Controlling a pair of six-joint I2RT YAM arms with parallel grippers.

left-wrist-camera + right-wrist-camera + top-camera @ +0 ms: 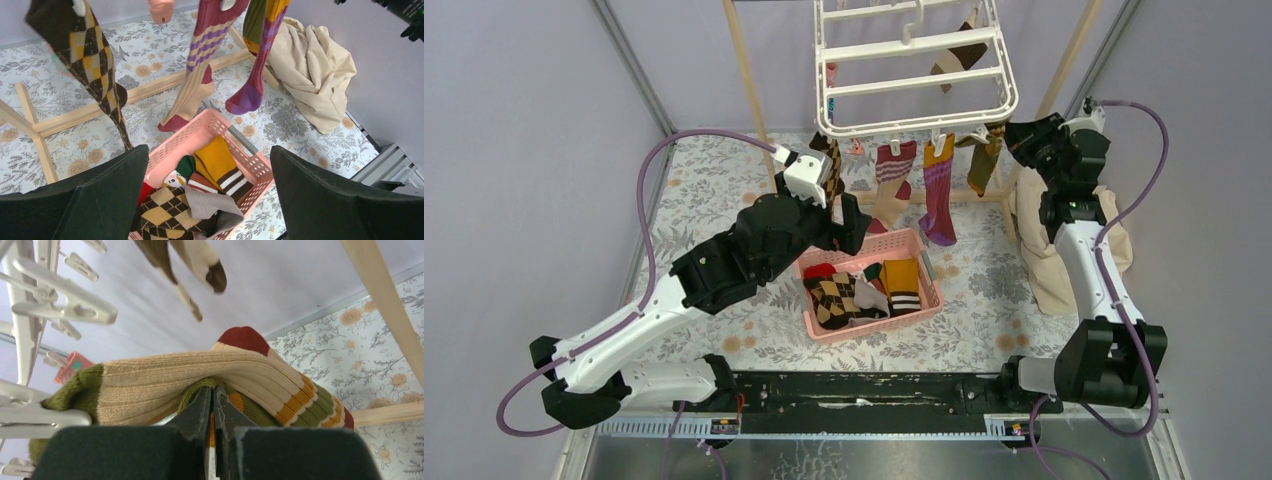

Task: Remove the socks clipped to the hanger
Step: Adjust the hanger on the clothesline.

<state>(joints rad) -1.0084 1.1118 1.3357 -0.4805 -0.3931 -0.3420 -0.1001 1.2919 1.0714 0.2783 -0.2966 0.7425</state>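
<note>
The white hanger point(914, 70) hangs at the top centre with socks clipped along its near edge: a brown argyle sock point(832, 170), a red-tan one point(892, 180), a purple striped one point(937, 195) and a green-orange one point(986, 160). My right gripper point(1012, 140) is shut on the green-orange sock point(175, 380), its jaws point(214, 395) pinching a fold just below the clips point(65, 305). My left gripper point(210, 195) is open and empty above the pink basket point(200, 125). The argyle sock point(87, 55) hangs just ahead and to its left.
The pink basket point(879, 326) at table centre holds several loose socks. A beige cloth point(1044, 260) lies heaped at the right by the right arm. The wooden rail frame point(749, 90) stands around the hanger, its base bar point(150, 90) lying on the flowered tablecloth.
</note>
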